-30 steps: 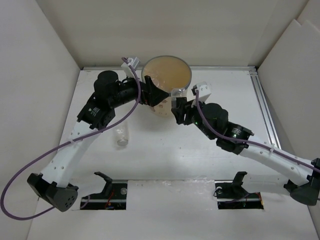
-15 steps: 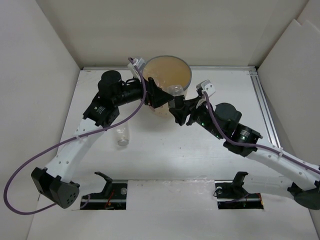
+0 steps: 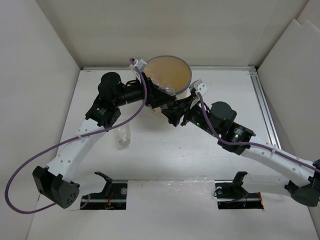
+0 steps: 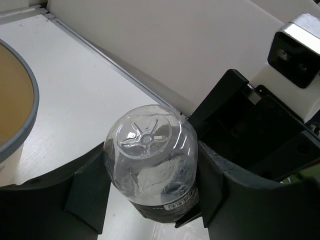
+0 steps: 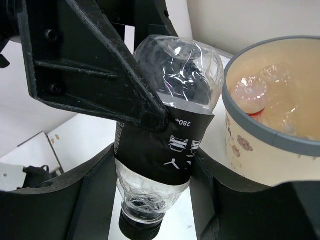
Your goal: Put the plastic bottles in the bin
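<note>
White table [image 3: 165, 155], white walls [image 3: 45, 60]

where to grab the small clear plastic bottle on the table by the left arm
The small clear plastic bottle: pinch its mid-body from straight above, fingers either side of its long axis. It seems to lie flat, nothing touching it.

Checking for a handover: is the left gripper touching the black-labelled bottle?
Touching. The left wrist view shows the left gripper pinching the black-labelled bottle, with no gap on either side.

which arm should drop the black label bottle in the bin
Left, probably: the left gripper holds the black-labelled bottle by its base beside the bin rim; the right gripper also holds it, nearer the cap.
</note>
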